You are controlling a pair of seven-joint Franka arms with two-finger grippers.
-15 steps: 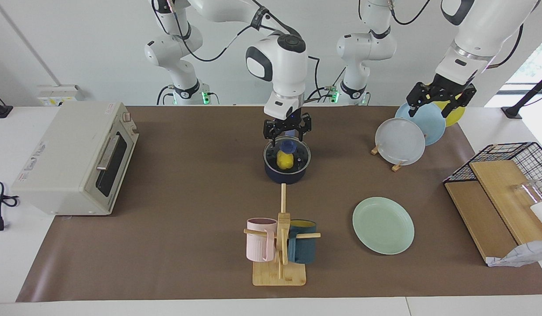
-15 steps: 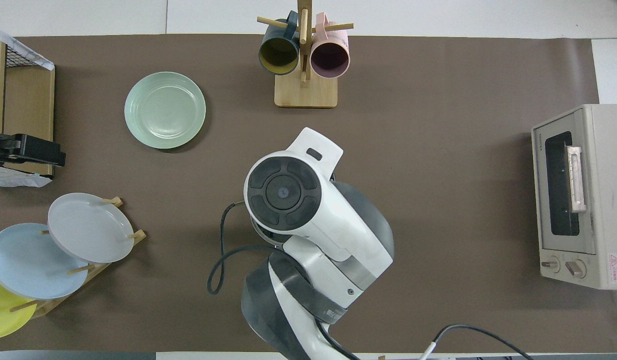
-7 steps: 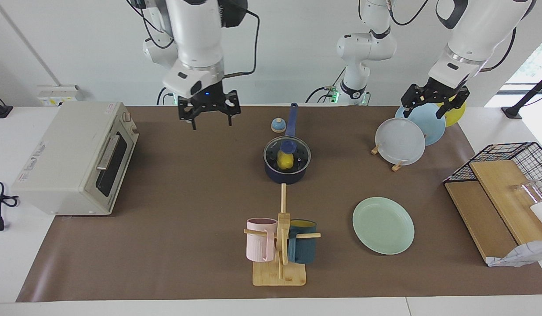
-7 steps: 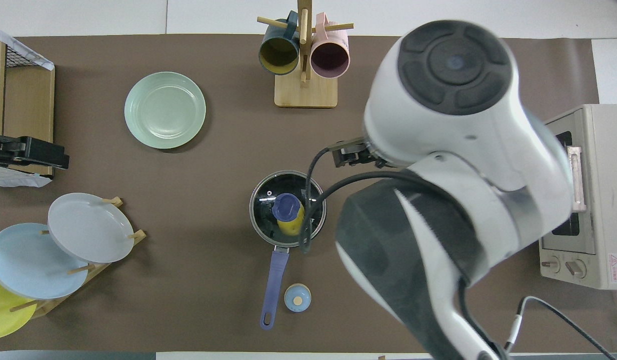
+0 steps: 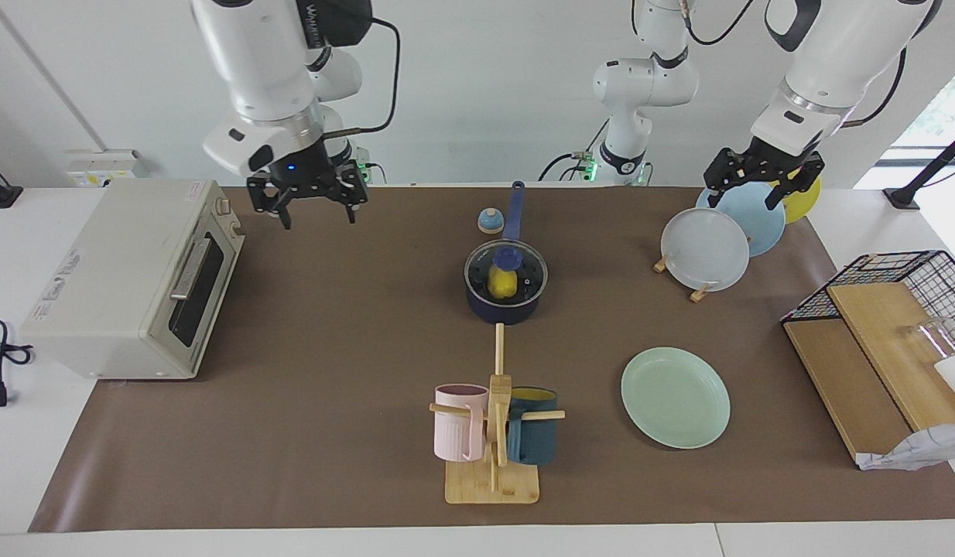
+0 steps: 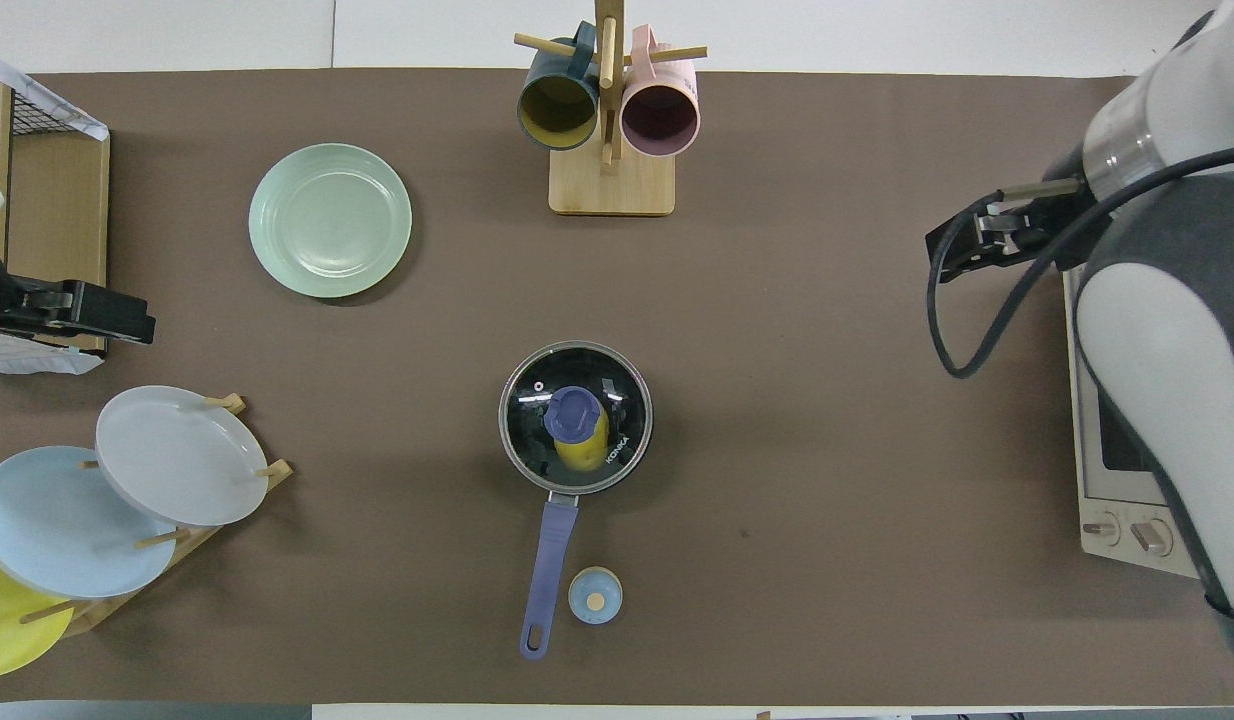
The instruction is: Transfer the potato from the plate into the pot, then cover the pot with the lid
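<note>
Judging by the layout, both steps look done: the lid (image 5: 506, 272) sits on the pot (image 5: 505, 308), the potato (image 5: 502, 284) showing through the glass. What remains is to keep the arms away from the knob and the handle, which sticks out at 12 o'clock in the facing view.

Right gripper (image 5: 307, 203) hangs spread and empty beside the toaster oven (image 5: 129, 278), at about 10 o'clock from the pot. Left gripper (image 5: 762, 186) hangs released over the plate rack (image 5: 698, 292), holding nothing.

The plate (image 5: 675, 397) lies bare at 4 o'clock from the pot. Potato: bright yellow, lumpy, partly under the blue knob. Lid looks level, its rim flush all round.
</note>
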